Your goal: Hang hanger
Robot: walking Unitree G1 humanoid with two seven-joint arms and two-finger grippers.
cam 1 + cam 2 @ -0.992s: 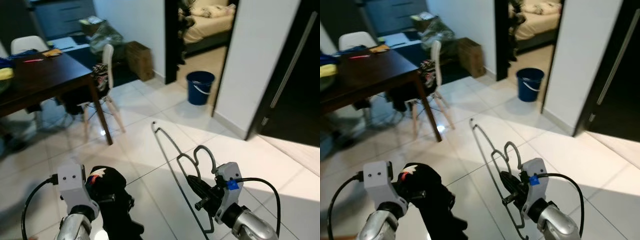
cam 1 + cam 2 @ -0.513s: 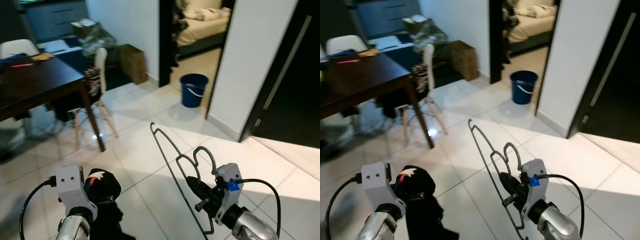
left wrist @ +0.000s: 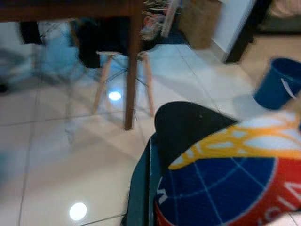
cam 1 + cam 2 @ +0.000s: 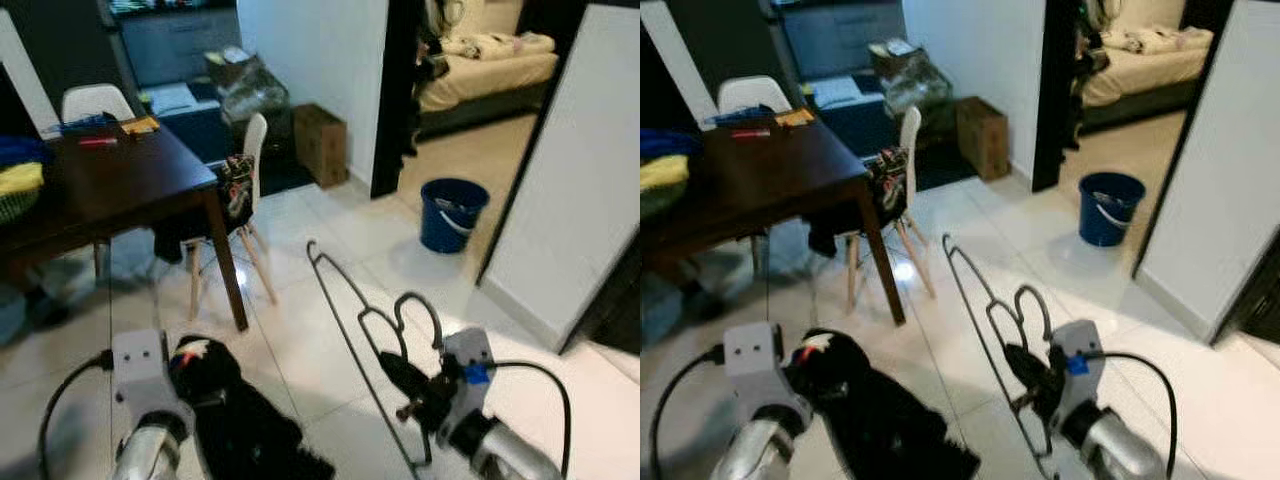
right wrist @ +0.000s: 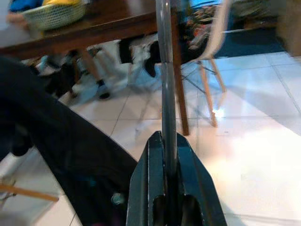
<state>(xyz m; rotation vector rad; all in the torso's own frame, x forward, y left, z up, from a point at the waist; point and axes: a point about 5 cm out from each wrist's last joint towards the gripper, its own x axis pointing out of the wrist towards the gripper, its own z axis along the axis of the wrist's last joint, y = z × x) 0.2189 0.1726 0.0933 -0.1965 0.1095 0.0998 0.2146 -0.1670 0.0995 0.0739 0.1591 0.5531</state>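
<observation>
Within right gripper point(image 4: 395, 375), wire hanger point(image 4: 340, 310).

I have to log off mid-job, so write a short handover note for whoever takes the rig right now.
Right gripper: shut on the wire hanger, held up over the tiled floor.
Left gripper: shut on the black garment, which hangs down from it.
Done: both items picked up.
Left: garment is not on the hanger yet; nothing is hung. No rail in sight; table ahead left, blue bucket by the doorway.
</observation>
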